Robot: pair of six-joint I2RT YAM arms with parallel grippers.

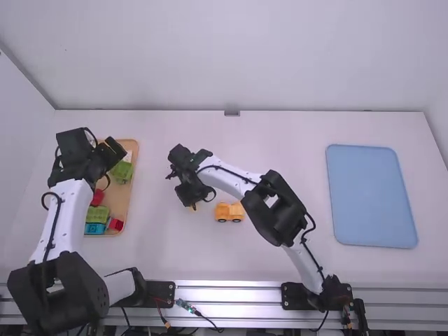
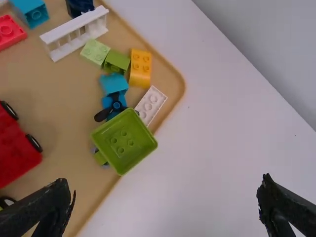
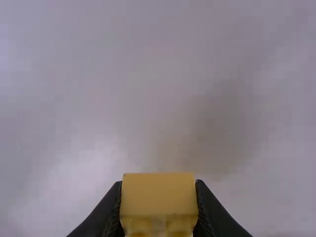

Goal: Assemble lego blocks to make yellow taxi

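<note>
Though ajar, right gripper (image 1: 191, 203) around brick (image 3: 158, 195)

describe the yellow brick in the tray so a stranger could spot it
On the white table, at left, sits a shallow tan tray. Near its rim lies a rectangular yellow plastic brick. Yellow sets it apart from the green block and white block nearby.

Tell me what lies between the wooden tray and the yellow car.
In the high view, the right gripper, holding a yellow block, is between them, nearer the car; bare white table runs from there to the tray.
</note>
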